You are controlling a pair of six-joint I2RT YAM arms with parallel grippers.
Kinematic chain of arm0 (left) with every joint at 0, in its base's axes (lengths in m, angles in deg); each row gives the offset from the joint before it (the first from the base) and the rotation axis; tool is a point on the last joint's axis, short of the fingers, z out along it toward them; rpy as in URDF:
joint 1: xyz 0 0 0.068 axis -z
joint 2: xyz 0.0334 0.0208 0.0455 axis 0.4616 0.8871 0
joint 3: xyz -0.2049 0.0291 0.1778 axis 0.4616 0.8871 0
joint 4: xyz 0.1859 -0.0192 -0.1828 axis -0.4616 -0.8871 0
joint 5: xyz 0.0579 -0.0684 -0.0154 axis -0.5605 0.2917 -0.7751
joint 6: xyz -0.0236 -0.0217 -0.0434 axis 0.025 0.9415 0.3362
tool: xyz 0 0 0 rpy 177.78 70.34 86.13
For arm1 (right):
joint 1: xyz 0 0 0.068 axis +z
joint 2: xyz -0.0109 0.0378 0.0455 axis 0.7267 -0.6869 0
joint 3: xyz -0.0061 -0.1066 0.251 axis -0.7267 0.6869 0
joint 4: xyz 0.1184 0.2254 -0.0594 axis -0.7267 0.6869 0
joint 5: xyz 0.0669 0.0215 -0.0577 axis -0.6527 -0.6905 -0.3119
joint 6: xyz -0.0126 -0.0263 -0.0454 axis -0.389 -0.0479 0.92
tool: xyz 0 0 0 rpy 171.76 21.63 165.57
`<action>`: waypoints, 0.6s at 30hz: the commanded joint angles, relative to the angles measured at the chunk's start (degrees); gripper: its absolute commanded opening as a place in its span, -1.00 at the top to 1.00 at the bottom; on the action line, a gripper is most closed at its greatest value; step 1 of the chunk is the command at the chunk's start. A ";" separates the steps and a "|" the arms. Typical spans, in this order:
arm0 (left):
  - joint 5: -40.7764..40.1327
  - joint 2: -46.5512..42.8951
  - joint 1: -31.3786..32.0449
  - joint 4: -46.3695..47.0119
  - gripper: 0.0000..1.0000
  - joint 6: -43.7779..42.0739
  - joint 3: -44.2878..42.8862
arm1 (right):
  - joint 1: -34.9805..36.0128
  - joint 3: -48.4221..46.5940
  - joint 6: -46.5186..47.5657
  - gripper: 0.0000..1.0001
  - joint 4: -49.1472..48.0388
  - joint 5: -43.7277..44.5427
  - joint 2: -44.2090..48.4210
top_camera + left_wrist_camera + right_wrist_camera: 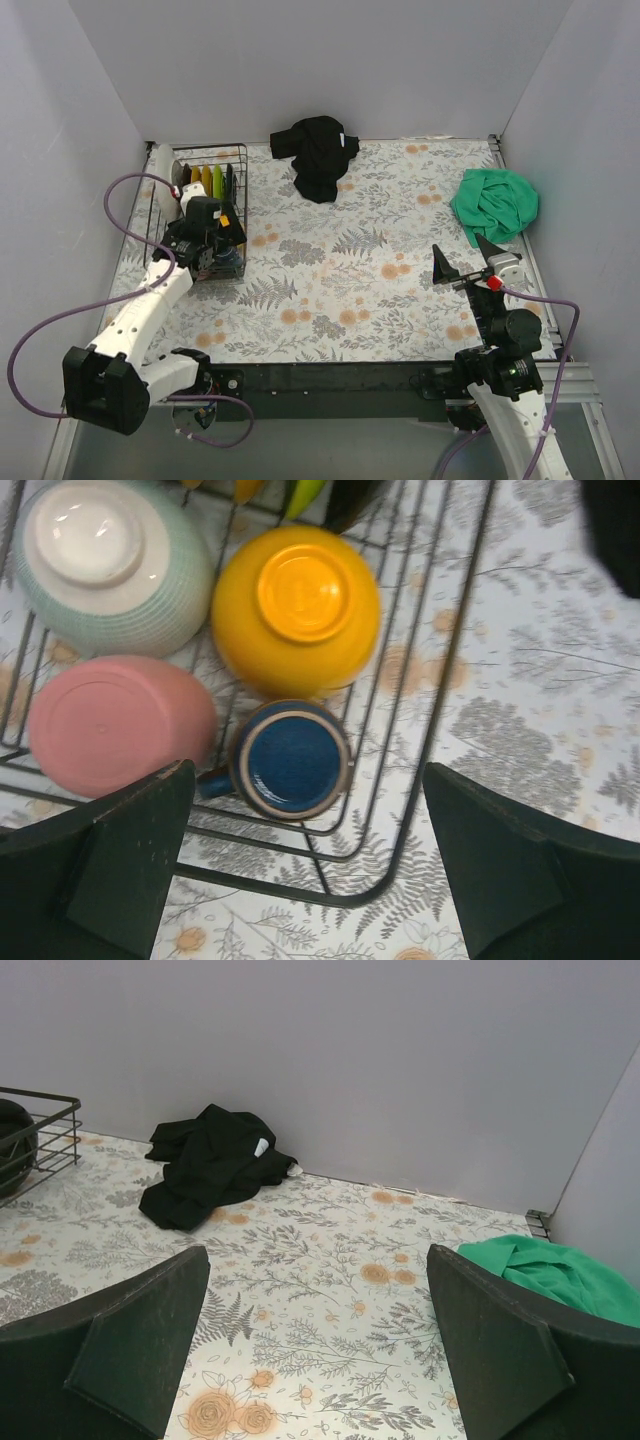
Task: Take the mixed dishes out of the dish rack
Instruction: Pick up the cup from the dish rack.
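Table [400, 260] is sitting walled on three sides, with open tabletop running between rack and cloths. Dish rack [243, 215] is hugging the far-left corner. Black cloth [318, 155] is lying at the back wall, green cloth [495, 203] far right. Right gripper [318, 1250] is hovering over bare table, fingers spread. Left gripper [308, 770], fingers spread, is hanging over the rack's near end: white bowl [105, 565], orange bowl [297, 610] and pink cup [115, 725] sitting upside down, blue mug [292, 758] near the wire edge.

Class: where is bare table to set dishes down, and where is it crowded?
Bare: the middle of the table, between dish rack, black cloth and green cloth. Crowded: inside the rack, where bowls, cup and mug sit close together.
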 commanded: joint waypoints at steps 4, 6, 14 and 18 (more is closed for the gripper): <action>-5.84 2.87 -7.03 -11.94 -0.96 -0.84 -8.39 | 1.49 -0.33 0.52 -0.96 -1.71 -0.18 4.05; -7.61 3.04 -7.92 -12.92 -0.96 -1.72 -9.19 | 1.84 -0.33 0.52 -0.96 -1.71 -0.36 3.96; -6.73 4.71 -9.15 -13.45 -0.96 -0.85 -11.04 | 2.63 -0.33 0.52 -0.96 -1.63 -0.45 3.88; -6.73 5.67 -9.68 -13.45 -0.96 -1.02 -10.43 | 2.81 -0.25 0.61 -0.96 -1.63 -0.27 4.14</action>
